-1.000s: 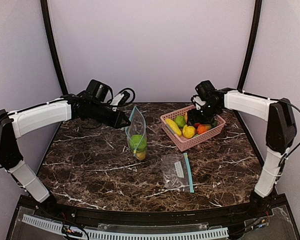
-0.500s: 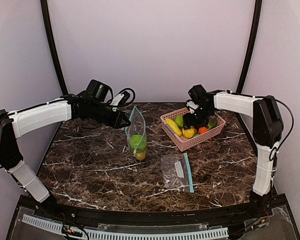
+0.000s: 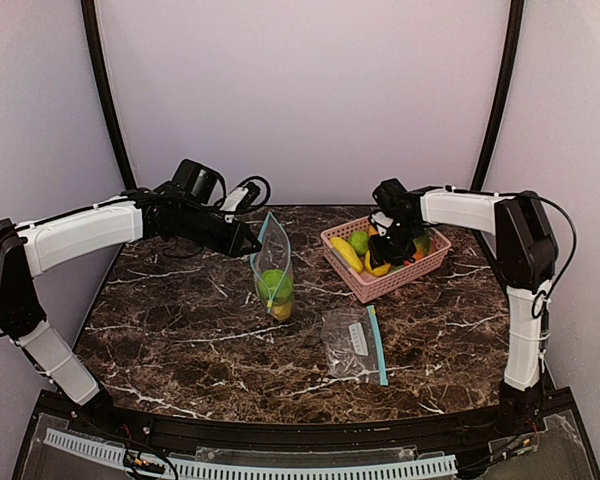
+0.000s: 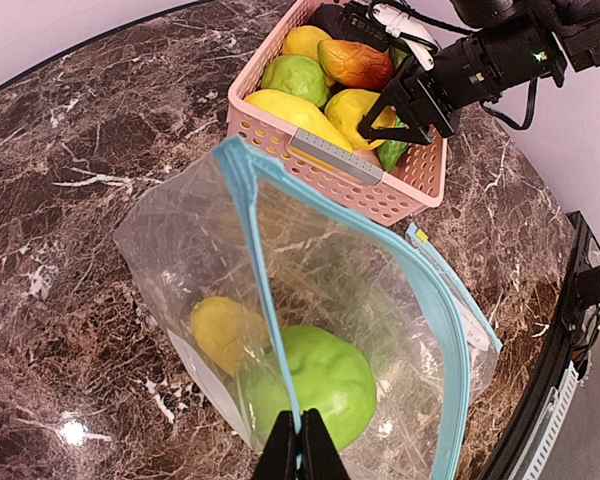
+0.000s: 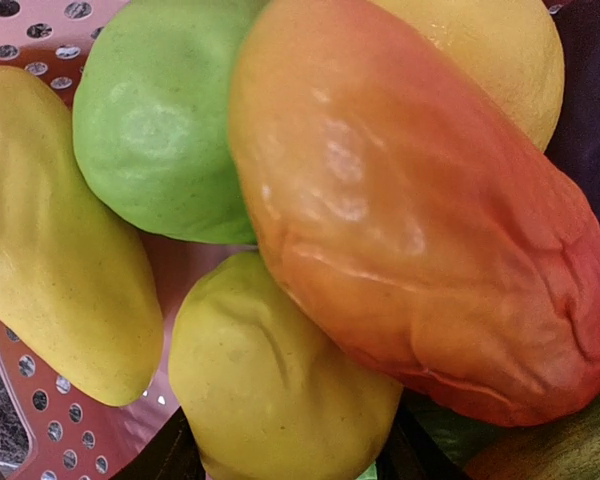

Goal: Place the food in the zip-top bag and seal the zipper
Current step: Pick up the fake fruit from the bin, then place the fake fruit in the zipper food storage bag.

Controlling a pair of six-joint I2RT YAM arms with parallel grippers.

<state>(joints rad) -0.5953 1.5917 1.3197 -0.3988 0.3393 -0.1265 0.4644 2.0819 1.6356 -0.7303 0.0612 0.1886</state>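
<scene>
A clear zip-top bag (image 3: 273, 262) with a blue zipper stands open on the marble table. My left gripper (image 4: 301, 445) is shut on its near rim and holds the mouth up. Inside lie a green fruit (image 4: 330, 375) and a small yellow one (image 4: 220, 330). More food fills the pink basket (image 3: 365, 285). My right gripper (image 5: 285, 450) is down in that basket, its fingers pressed on both sides of a yellow fruit (image 5: 270, 380). An orange-red fruit (image 5: 420, 230) lies partly over it, with a green one (image 5: 160, 120) and a long yellow one (image 5: 50, 240) beside.
A second zip-top bag (image 3: 355, 343) lies flat on the table near the front, right of centre. The basket stands at the back right, close to the open bag. Black frame posts rise at both back corners.
My right arm has swung left and lower into the basket, and its fingers have closed in around the yellow fruit. The left arm and the bag have stayed put.
</scene>
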